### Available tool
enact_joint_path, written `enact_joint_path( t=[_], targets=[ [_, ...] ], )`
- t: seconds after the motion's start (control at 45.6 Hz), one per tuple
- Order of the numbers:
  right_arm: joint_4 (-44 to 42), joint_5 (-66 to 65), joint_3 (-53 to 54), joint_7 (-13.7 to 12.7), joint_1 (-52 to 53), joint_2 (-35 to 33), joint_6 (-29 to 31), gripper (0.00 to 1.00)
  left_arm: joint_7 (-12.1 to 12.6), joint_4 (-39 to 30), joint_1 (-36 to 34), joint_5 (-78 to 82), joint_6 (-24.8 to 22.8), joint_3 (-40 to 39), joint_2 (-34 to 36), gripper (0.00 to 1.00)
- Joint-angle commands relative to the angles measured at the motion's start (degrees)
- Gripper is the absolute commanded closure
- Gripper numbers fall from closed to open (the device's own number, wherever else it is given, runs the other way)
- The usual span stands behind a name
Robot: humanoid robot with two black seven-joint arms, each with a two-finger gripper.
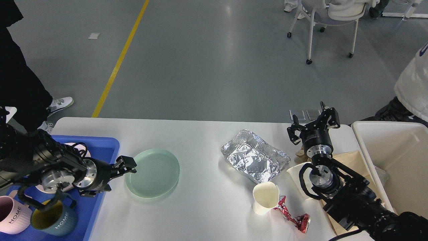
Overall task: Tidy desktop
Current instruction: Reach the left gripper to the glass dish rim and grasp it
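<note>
Bench (207, 134): white, matte, rounded corners, fills the lower frame from blue tray (107, 144) at your left to cream bin (401, 140) at your right. Rigid and fixed; you don't lift it, you clear it.

Foil packet (254, 155): right of centre, crumpled. Likely light and soft, crushes easily; take it across the middle with a gentle pinch.

Green plate (152, 172): left of centre, flat on the bench just beside the tray. Stiff, probably smooth and slick, could chip. Grip the raised rim at the near-left edge, not the face.

Brown paper (347, 157): lies under your right arm beside the bin. Thin, floppy.

Paper cup (265, 197): upright, rim dented. Light, collapses under squeeze; pinch the wall lightly.

Red wrapper (294, 219): crushed, touching the cup's base. Trivial weight.

Left tool (128, 165): at the plate's left rim, fingers wide open, gripping nothing; contact with the rim can't be confirmed.

Right tool (312, 125): above the bench's far right edge, fingers spread apart, empty.
</note>
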Motion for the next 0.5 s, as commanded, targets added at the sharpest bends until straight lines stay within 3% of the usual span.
enact_joint_path(
  t=[0.0,0.132,0.307,0.482],
  targets=[
    [0.00,-0.04,0.04,0.00,0.02,0.00,0.00,0.00,0.99,-0.01,4.80,-4.78,8.79,-5.46,-1.28,0.03],
    [0.00,-0.04,0.04,0.00,0.02,0.00,0.00,0.00,1.25,0.87,7.88,-6.10,11.35,-8.90,-1.54,0.03],
    [0.00,-0.04,-0.04,0.00,0.02,0.00,0.00,0.00,3.89,3.24,11.48,-6.01,12.14,-11.45,-1.54,0.04],
    [0.00,0.05,0.04,0.00,0.02,0.00,0.00,0.00,3.89,4.73,12.80,-5.92,12.14,-11.45,-1.63,0.06]
  ],
)
